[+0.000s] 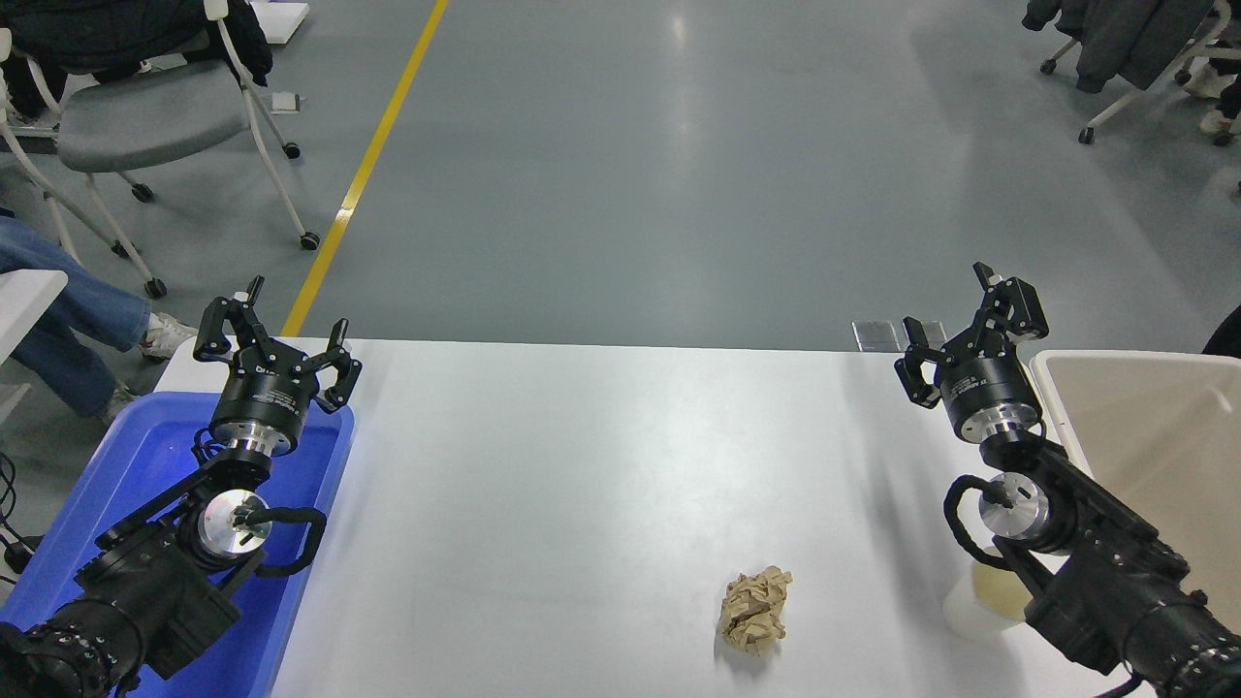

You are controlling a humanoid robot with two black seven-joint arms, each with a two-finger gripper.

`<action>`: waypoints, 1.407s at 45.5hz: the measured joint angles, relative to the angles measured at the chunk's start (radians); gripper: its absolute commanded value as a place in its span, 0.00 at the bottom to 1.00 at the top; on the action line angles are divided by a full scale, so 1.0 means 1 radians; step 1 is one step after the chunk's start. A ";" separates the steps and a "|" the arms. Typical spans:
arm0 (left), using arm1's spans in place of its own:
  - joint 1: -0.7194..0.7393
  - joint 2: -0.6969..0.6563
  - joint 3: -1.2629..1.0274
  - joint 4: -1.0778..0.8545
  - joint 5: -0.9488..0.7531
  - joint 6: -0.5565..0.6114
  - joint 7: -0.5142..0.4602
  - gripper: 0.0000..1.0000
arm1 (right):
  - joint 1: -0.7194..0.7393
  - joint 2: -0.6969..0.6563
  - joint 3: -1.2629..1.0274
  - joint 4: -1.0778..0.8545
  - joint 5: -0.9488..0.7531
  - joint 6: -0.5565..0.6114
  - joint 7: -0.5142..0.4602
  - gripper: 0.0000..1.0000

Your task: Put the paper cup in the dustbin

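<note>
The paper cup (981, 601) sits untouched on the table (582, 485), half hidden under your right forearm, so its rim is hard to read. Your right claw (955, 334) hangs spread and empty beside the dustbin (1052, 388), well beyond the cup; pull back and descend first. Left claw (276, 334) is parked spread over the blue tub (320, 504).

My right forearm hides most of the paper cup (981, 603) well behind my open jaws; only part of rim and side show. Dustbin (1154, 436), just right of those jaws, is cut off by the pic's right edge, and my arm covers its near part.
</note>
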State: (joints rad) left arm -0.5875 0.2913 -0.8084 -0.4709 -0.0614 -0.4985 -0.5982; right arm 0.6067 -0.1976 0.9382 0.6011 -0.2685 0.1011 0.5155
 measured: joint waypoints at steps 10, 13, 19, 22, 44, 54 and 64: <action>0.000 0.000 0.000 0.000 0.000 0.000 0.001 1.00 | 0.004 0.004 -0.002 -0.004 0.000 0.000 0.000 1.00; 0.000 0.000 0.000 0.000 0.000 0.000 0.001 1.00 | 0.005 0.004 -0.002 -0.004 0.000 -0.001 0.000 1.00; 0.000 0.000 0.000 0.000 0.000 0.000 0.001 1.00 | 0.007 0.005 -0.004 -0.006 0.000 -0.003 0.000 1.00; 0.000 0.000 0.000 0.000 0.000 0.000 0.000 1.00 | 0.009 0.005 -0.005 -0.008 0.000 -0.004 0.000 1.00; 0.000 0.000 0.000 0.000 0.000 0.000 0.000 1.00 | 0.019 -0.007 -0.007 -0.003 0.000 0.007 0.000 1.00; 0.000 0.000 0.000 0.000 0.000 0.000 0.000 1.00 | 0.005 -0.063 -0.014 0.091 0.000 0.063 -0.018 1.00; 0.000 0.000 0.000 0.000 0.000 0.000 0.000 1.00 | 0.015 -0.160 -0.128 0.214 -0.016 0.075 -0.045 1.00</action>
State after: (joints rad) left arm -0.5875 0.2913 -0.8084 -0.4709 -0.0613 -0.4985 -0.5983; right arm 0.6218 -0.3574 0.8102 0.8153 -0.2849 0.1759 0.4705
